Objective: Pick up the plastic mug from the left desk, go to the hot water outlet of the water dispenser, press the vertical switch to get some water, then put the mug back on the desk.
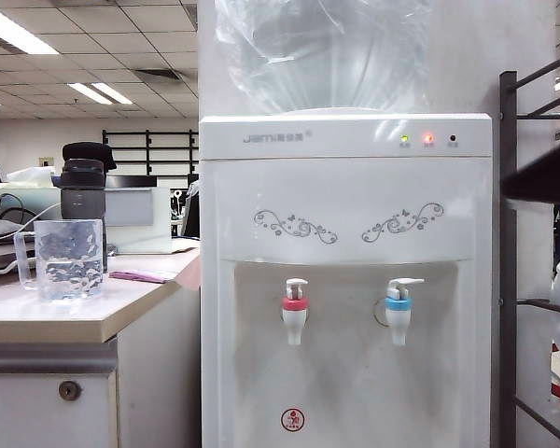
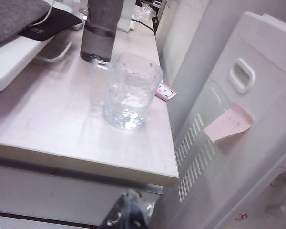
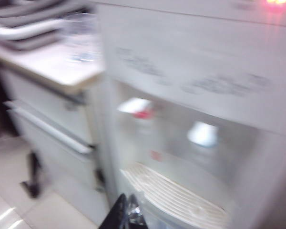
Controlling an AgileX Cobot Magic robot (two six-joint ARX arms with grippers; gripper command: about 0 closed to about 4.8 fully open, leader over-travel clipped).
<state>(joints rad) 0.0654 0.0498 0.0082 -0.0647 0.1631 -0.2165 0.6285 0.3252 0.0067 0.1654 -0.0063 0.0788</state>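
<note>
The right wrist view is motion-blurred: the tall white water dispenser [image 3: 195, 86] and its red-collared white tap [image 3: 142, 113] smear. Each dark end effector, left [image 2: 126, 217] and right [image 3: 126, 214], is cut off at the bottom edge.

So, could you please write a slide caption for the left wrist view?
Plastic mug standing on the left desk beside the water dispenser, the shut left hand low at the desk's front edge.
</note>
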